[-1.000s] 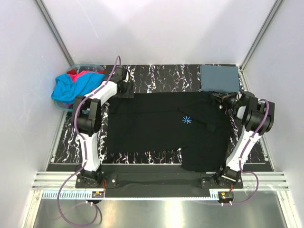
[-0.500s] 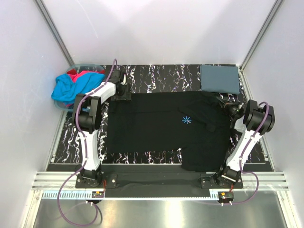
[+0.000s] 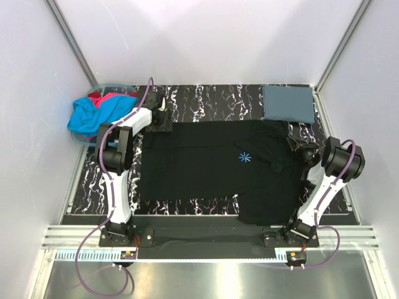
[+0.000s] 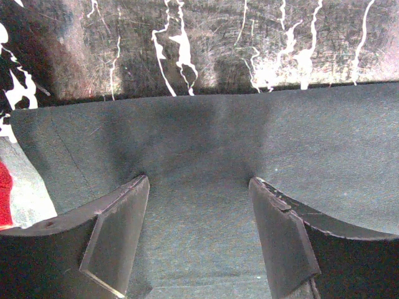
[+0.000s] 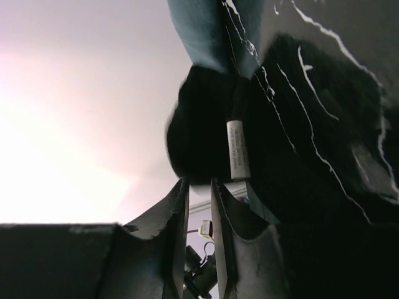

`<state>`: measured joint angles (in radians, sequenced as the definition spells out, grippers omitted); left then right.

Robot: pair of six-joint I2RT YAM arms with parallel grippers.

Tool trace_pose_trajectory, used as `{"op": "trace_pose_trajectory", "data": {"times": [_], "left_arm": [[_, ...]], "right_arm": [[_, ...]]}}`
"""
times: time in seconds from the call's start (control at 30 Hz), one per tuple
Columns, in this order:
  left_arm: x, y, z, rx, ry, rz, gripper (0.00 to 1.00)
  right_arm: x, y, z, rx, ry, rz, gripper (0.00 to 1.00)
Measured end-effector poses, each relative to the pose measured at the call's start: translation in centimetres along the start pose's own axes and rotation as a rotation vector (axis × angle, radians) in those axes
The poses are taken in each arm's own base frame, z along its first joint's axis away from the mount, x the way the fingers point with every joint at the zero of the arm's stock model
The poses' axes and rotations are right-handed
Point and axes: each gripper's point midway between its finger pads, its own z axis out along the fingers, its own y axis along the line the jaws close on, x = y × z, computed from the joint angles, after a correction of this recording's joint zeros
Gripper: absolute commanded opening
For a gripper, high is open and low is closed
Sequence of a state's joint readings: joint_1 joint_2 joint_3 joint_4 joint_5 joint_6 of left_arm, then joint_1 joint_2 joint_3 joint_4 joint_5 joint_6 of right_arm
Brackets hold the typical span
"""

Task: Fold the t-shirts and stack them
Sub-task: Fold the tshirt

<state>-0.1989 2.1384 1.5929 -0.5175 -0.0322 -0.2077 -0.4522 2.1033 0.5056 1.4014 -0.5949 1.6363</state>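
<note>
The black t-shirt [image 3: 212,165] with a light-blue starburst lies spread flat on the marbled table [image 3: 206,99]. My left gripper [image 3: 161,123] is open at its far left corner. In the left wrist view [image 4: 198,184] both fingers rest on the cloth [image 4: 206,137] just inside its edge. My right gripper [image 3: 294,147] is at the shirt's far right part. Its jaws [image 5: 199,182] are nearly closed and empty, just short of a bunch of black cloth [image 5: 199,131] with a white label. The folded slate blue-grey shirt [image 3: 287,103] lies at the far right corner. The cyan shirt [image 3: 93,115] and red shirt [image 3: 103,96] are heaped at far left.
The pale plastic tub [image 3: 115,84] holds the cyan and red heap at the table's far left edge. White walls close in the table on three sides. The shirt's near right part hangs toward the front rail [image 3: 206,233].
My right gripper has moved nearer and slightly left along the shirt's right side, turning its wrist and bunching the cloth there. My left gripper has shifted only slightly at the far left corner.
</note>
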Motion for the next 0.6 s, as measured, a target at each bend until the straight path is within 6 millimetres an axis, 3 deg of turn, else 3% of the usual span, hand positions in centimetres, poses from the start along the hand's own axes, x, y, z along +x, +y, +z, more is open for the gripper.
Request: {"op": "trace_pose_trajectory", "data": {"times": [0.2, 0.3, 0.43, 0.6], "left_arm": [[0.0, 0.0, 0.0, 0.0, 0.0, 0.0, 0.73], [0.0, 0.0, 0.0, 0.0, 0.0, -0.001, 0.73], [0.0, 0.0, 0.0, 0.0, 0.0, -0.002, 0.73], [0.0, 0.0, 0.0, 0.0, -0.002, -0.003, 0.73]], "right_arm": [[0.1, 0.3, -0.3, 0.038, -0.009, -0.035, 0.29], [0.0, 1.7, -0.3, 0.089, -0.028, -0.136, 0.3], [-1.6, 6.6, 0.1, 0.155, -0.118, -0.353, 0.34], [-4.3, 14.3, 1.7, 0.222, -0.223, -0.671, 0.37]]}}
